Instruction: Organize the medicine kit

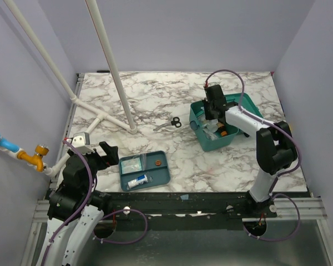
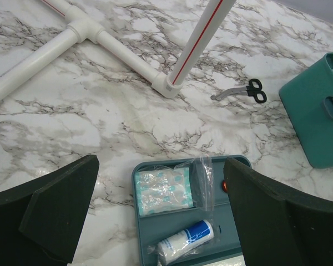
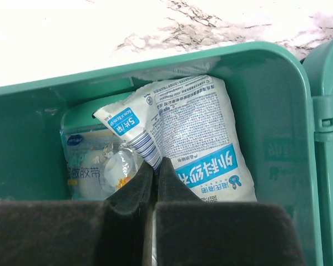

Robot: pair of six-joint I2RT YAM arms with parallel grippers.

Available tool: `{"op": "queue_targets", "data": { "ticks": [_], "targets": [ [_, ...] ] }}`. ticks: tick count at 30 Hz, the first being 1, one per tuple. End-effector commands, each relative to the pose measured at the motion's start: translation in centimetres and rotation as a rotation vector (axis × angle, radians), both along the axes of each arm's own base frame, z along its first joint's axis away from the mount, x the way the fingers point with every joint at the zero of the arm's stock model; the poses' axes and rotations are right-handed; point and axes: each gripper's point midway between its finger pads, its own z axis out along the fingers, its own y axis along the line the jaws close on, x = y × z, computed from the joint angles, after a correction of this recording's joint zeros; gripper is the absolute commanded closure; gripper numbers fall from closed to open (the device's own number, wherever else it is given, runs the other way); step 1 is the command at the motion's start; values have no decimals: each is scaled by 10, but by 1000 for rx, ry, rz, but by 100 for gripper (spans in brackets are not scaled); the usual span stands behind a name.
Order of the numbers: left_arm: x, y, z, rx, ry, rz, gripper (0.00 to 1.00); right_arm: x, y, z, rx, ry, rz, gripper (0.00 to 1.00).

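We see one kit [image 1: 213, 144] at 2 o'clock on the table [image 1: 155, 100], its lid hinged open toward 3 o'clock. The right gripper [image 3: 155, 173] reaches inside it, pads pressed together on the corner of a big blue-labelled packet [image 3: 126, 123]. The left gripper [image 2: 161, 194] hovers at 8 o'clock, spread wide and holding nothing, left of the tray [image 1: 161, 176].

We judge the kit stiff, light and smooth-walled, so a push could slide it on the table. A wall rim looks like the surest hold. Its pouches look soft and slippery, best pinched by an edge.

We count two pouches in the kit: the packet and a pale pack [image 3: 83, 172] at 9 o'clock, with more perhaps hidden. The tray holds three items: a gauze pack [image 2: 164, 191], a bagged roll [image 2: 186, 239] and an orange piece [image 1: 157, 162]. One pair of scissors [image 1: 172, 123] lies at 12 o'clock from the tray.
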Motion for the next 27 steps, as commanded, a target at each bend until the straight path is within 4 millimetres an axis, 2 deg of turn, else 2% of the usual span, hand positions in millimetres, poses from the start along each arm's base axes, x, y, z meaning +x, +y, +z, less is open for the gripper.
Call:
{"op": "queue_targets", "data": {
  "ticks": [1,2,4,7,9,19,27],
  "targets": [
    [1,-3,-2,7,6,-21,1,17,-6,-2,-25,-31,-34,99],
    [1,-3,-2,7,4,-21,2,17,-6,-3,-30,-27,-38,99],
    [1,-3,-2,7,4,-21,1,16,-6,-2,-28,-22,-37,92],
    [1,-4,-1,6,4,-22,1,15,-4,10,-8,-41,-33,69],
    [1,-4,-2,6,3,-22,1,15,-3,20,2,-59,-31,59],
    [1,-4,-1,4,-2,-23,1,5,-9,76,21,-131,-32,50],
    [1,-5,-1,3,-4,-29,1,-15,4,135,106,-184,57,44]
  ]
}}
